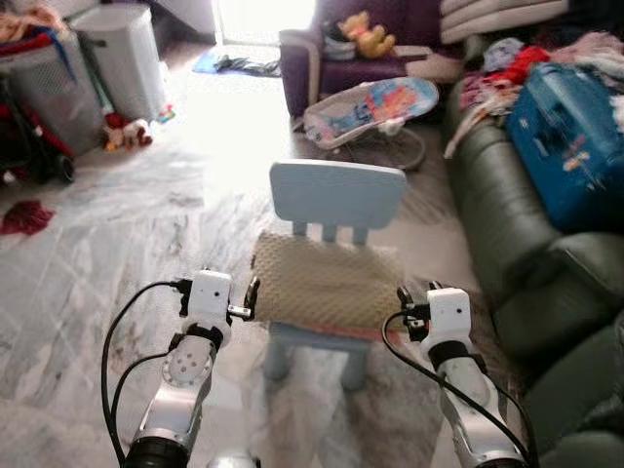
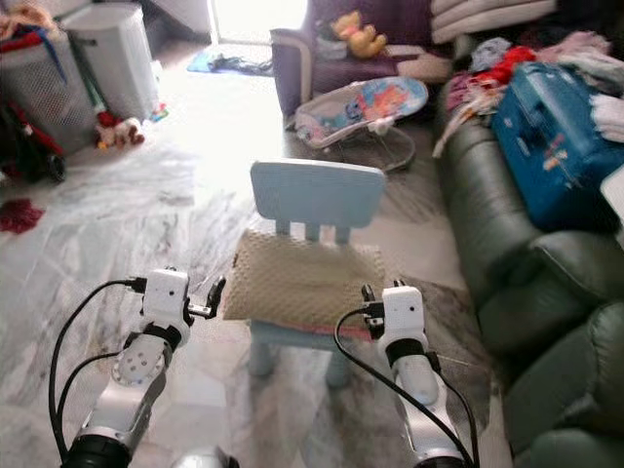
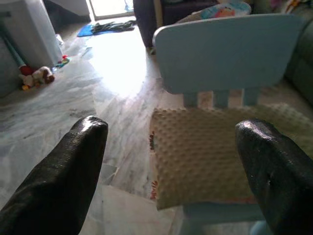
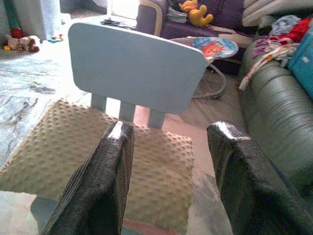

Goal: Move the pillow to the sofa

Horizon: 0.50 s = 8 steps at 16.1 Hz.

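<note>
A beige dimpled pillow point(image 1: 327, 283) is lying on the small light-blue chair point(image 1: 336, 200) beside the green sofa point(image 1: 507, 224), while the left gripper point(image 1: 252, 297) and right gripper point(image 1: 402, 310) are flanking it, fingers spread wide and empty.

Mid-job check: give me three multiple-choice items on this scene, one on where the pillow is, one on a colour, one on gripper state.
1. Where is the pillow?
A. on the chair seat
B. on the sofa
C. on the floor

2. What colour is the chair?
A. red
B. light blue
C. black

3. How are the left gripper and right gripper?
A. both shut on the pillow
B. one holds it
C. both open, at either end of it

Answers: 1 A, it lies on the seat below the backrest; 2 B, backrest and legs are pale blue; 3 C, each wrist view shows spread fingers.
</note>
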Available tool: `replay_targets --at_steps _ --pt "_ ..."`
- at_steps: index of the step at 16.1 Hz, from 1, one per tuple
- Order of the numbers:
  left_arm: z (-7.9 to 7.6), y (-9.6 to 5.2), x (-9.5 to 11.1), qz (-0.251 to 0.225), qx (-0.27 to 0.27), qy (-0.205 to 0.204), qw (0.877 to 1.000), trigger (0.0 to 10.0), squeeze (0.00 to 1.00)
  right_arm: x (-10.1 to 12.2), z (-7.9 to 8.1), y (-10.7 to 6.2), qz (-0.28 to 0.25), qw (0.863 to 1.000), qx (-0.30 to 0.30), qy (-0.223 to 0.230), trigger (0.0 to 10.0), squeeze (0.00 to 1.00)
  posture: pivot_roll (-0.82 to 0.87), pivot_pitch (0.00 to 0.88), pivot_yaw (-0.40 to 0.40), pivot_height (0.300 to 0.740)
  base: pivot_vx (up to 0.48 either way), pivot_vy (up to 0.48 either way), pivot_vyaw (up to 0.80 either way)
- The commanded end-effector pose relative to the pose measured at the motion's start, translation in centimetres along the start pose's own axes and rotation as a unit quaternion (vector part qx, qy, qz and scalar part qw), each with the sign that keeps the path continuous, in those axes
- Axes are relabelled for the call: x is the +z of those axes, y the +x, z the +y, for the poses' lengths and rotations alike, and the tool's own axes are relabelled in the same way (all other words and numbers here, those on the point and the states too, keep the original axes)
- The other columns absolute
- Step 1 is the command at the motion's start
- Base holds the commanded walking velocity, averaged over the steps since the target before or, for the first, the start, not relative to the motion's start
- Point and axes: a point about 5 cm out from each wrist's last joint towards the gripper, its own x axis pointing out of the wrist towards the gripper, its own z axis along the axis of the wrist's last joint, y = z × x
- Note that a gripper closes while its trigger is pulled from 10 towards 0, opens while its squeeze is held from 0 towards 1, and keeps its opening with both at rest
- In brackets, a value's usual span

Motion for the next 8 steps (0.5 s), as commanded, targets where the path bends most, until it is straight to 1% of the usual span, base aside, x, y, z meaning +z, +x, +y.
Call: replay_targets --at_steps 1,4,8 --pt "0.10 0.16 -0.07 0.002 0.002 -0.003 1.000 10.0 0.00 0.22 -0.08 0.25 -0.006 1.000 -0.002 0.002 10.0 0.00 -0.02 0.000 -0.014 0.740 0.371 0.000 0.00" --pt "0.00 0.19 -0.06 0.002 0.000 -0.004 1.000 10.0 0.00 0.19 -0.15 0.28 -0.006 1.000 -0.002 0.001 10.0 0.00 -0.02 0.000 -0.014 0.740 0.385 0.000 0.00" --pt "-0.14 0.24 -0.11 0.002 -0.003 -0.005 1.000 10.0 0.00 0.17 -0.21 0.29 -0.006 1.000 -0.002 0.001 10.0 0.00 -0.03 0.000 -0.015 0.740 0.314 0.000 0.00"
